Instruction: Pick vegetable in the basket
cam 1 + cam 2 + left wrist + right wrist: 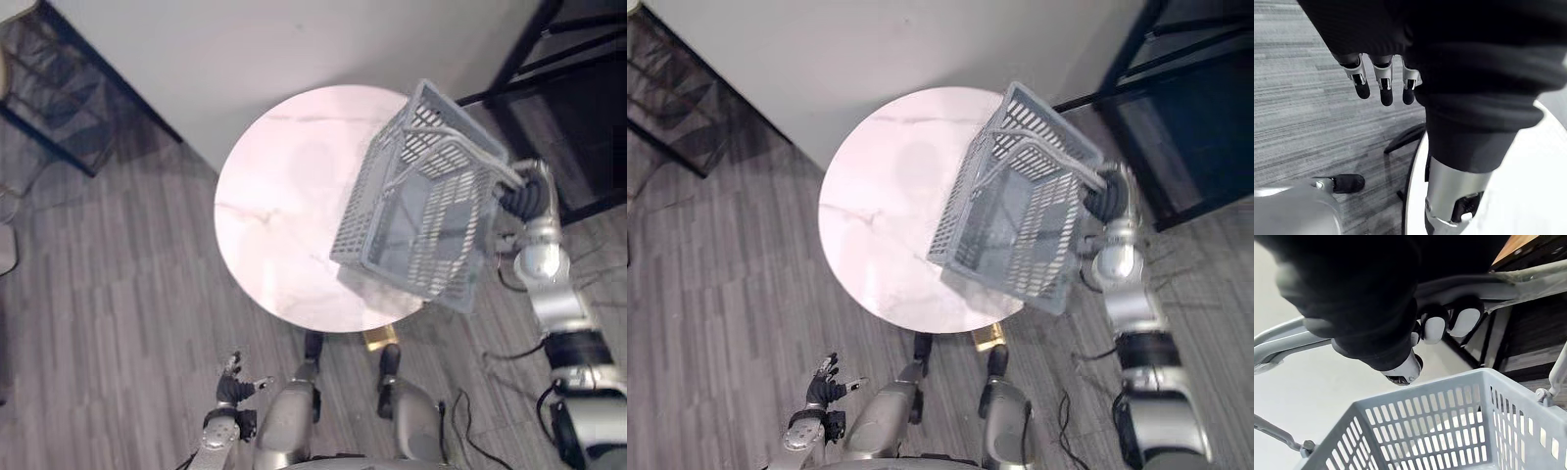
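A grey slatted plastic basket (421, 196) hangs tilted above the right side of the round white table (274, 206). Its inside shows nothing in it. My right hand (524, 196) is at the basket's right side, and its fingers (1435, 328) are curled round the basket's grey handle (1469, 289), with the basket's wall (1440, 431) below it. My left hand (235, 387) hangs low beside my body, off the table's near edge, its fingers (1381, 78) straight and holding nothing. I see no vegetable on the table.
A white wall panel (294, 49) runs behind the table. A black shelf frame (568, 59) stands at the back right and a dark wire rack (49, 88) at the back left. Grey plank floor surrounds the table.
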Controlling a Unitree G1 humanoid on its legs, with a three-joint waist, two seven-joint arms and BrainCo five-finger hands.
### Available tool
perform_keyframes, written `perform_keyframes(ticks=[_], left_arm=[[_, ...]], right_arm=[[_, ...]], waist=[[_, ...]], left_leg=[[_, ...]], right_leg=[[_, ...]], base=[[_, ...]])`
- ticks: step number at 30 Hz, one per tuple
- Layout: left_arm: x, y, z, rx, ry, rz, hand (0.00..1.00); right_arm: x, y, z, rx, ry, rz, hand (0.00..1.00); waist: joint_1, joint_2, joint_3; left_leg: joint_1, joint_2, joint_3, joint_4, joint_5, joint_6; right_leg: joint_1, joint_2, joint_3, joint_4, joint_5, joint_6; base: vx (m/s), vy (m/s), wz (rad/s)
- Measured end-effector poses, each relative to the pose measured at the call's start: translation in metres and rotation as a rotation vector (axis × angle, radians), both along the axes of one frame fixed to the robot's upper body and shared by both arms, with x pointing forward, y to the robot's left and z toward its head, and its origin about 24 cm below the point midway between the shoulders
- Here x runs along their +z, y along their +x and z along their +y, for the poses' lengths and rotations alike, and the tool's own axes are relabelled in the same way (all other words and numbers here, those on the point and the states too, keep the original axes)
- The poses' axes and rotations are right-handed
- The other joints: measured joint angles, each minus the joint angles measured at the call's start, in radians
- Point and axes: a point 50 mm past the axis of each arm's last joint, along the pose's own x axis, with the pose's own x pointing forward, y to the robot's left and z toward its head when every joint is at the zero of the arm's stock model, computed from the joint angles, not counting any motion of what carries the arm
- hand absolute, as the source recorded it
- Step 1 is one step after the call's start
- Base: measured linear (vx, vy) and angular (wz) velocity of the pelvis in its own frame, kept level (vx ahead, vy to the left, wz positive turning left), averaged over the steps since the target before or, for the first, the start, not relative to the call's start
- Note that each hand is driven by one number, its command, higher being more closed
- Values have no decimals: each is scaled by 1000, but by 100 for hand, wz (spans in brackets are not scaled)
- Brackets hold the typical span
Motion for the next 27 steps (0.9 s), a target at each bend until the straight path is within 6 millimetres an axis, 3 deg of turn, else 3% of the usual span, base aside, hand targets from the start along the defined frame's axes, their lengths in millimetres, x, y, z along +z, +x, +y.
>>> perform_keyframes(ticks=[6, 10, 11, 12, 13, 14, 16, 17, 18, 19, 20, 21, 23, 24, 25, 26, 27], left_arm=[[-1, -16, 12, 59, 5, 25, 0], [8, -13, 20, 86, 18, -20, 0], [15, -8, 25, 86, 31, -56, 0], [17, -5, 24, 87, 30, -72, 0], [22, 0, 25, 83, 35, -103, 0], [23, 0, 26, 88, 35, -107, 0], [26, -4, 28, 126, 28, -124, 0], [27, -6, 27, 132, 25, -133, 0], [30, -7, 29, 137, 27, -143, 0], [30, -6, 29, 144, 24, -147, 0], [30, -7, 23, 165, -5, -158, 0], [30, -7, 13, 170, -38, -169, 0], [30, -7, 0, 163, -75, -174, 0], [33, -6, -4, 162, -85, -192, 0], [37, -4, -5, 160, -89, -216, 0], [39, -5, -5, 161, -89, -222, 0], [42, -5, -5, 158, -87, -236, 0]], right_arm=[[-58, -64, -11, -95, 264, 115, 100], [-78, -75, 0, -98, 424, 132, 100], [-83, -77, 6, -105, 492, 123, 100], [-84, -78, 7, -108, 510, 119, 100], [-85, -78, 10, -109, 544, 107, 100], [-87, -83, 11, -114, 559, 109, 100], [-88, -89, 12, -118, 575, 98, 100], [-88, -92, 13, -121, 578, 97, 100], [-88, -95, 13, -128, 576, 99, 100], [-89, -96, 12, -132, 576, 100, 100], [-89, -98, 11, -148, 580, 98, 100], [-90, -100, 9, -166, 586, 91, 100], [-91, -106, 4, -214, 595, 83, 100], [-94, -113, 1, -257, 610, 83, 100], [-94, -117, 0, -282, 624, 73, 100], [-94, -117, 1, -288, 632, 68, 100], [-94, -118, 3, -295, 642, 61, 100]], waist=[[-32, -31, -76], [-49, -61, -65], [-52, -73, -61], [-54, -64, -61], [-50, -63, -55], [-51, -68, -55], [-38, -75, -61], [-27, -83, -66], [-13, -95, -74], [-6, -89, -76], [17, -61, -79], [32, -37, -77], [25, -7, -77], [15, -8, -76], [6, -21, -72], [5, -24, -70], [-1, -21, -71]], left_leg=[[77, -4, 120, 0, -43, 11], [49, -5, 200, 94, -96, 17], [-17, 21, 224, 207, -132, 42], [-38, 38, 230, 235, -145, 49], [-60, 56, 237, 263, -154, 56], [-53, 56, 233, 273, -154, 56], [-51, 55, 226, 290, -153, 55], [-63, 55, 224, 304, -149, 48], [-104, 54, 222, 331, -140, 36], [-128, 60, 226, 340, -128, 21], [-161, 93, 233, 337, -111, -3], [-185, 124, 234, 336, -92, -21], [-188, 148, 215, 299, -29, -40], [-166, 147, 207, 234, 54, -66], [-152, 147, 196, 225, 61, -82], [-155, 152, 197, 274, 18, -82], [-150, 153, 191, 386, -72, -69]], right_leg=[[29, 2, 124, -29, 28, 18], [0, 3, 189, -21, 53, 34], [-16, -5, 197, -24, 53, 46], [-29, -5, 168, -2, 20, 37], [-106, -22, 122, 235, -54, -22], [-119, -53, 110, 448, -122, -24], [-64, -98, 119, 604, -189, 8], [-24, -116, 127, 603, -197, 18], [31, -126, 129, 499, -220, 47], [45, -110, 118, 444, -241, 55], [56, -82, 93, 343, -258, 64], [66, -53, 68, 267, -265, 36], [59, -22, 46, 272, -251, 25], [52, -24, 37, 278, -245, 13], [46, -26, 28, 275, -237, -17], [46, -25, 27, 276, -232, -26], [43, -22, 37, 280, -223, -38]], base=[[10, 42, -58], [-55, 21, -65], [-104, 12, -36], [-127, -8, -30], [-86, -31, -1], [-86, -46, 4], [-90, -102, 14], [-119, -182, 10], [-110, -178, 3], [-181, -214, -18], [-208, -211, -38], [-229, -210, -34], [-232, -195, 12], [-293, -201, 28], [-232, -169, 17], [-188, -136, -4], [-159, -93, -23]])
